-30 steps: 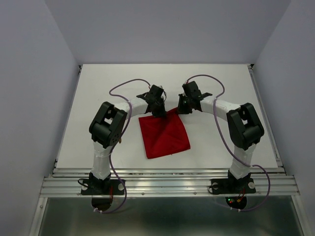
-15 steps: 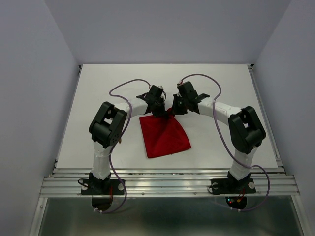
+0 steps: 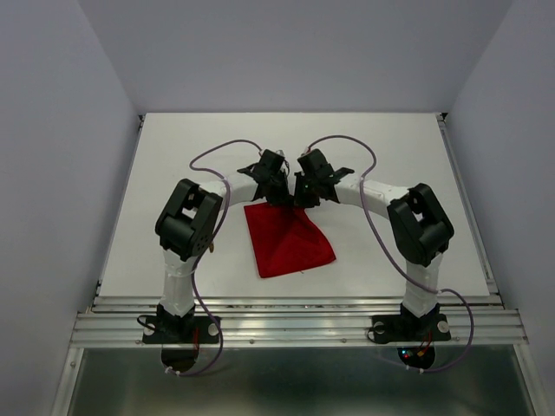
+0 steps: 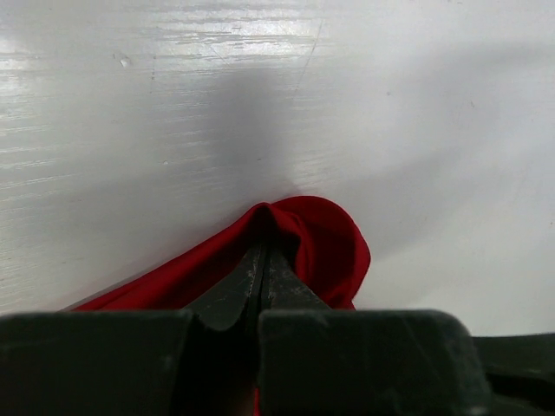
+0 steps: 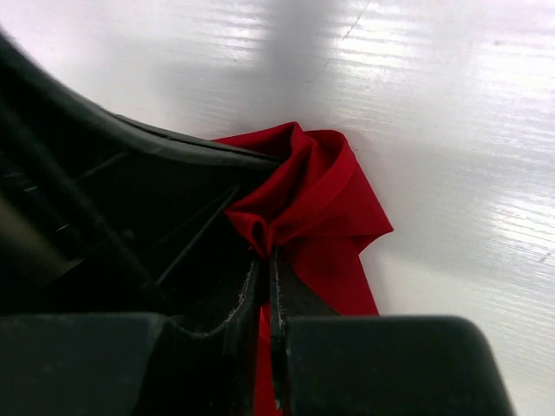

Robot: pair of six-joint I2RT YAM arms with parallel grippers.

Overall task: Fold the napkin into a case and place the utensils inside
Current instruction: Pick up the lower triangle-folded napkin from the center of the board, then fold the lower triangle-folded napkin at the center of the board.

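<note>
The bright red soft cloth napkin (image 3: 290,243) lies at the centre of the top view on the white table (image 3: 381,147). It is a loose, lumpy sheet and not a narrow pouch, so the folding looks unfinished and the filling not yet begun. The left gripper (image 4: 263,253) and right gripper (image 5: 264,256), close together, are each clamped on bunched cloth at the napkin's upper edge. No brand, label or writing is legible.

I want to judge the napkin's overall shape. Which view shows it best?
Top external: the whole napkin shows, its far edge held by the left claw and right claw. Each wrist view shows only a bunched red fold pinched in its own shut claw.
</note>
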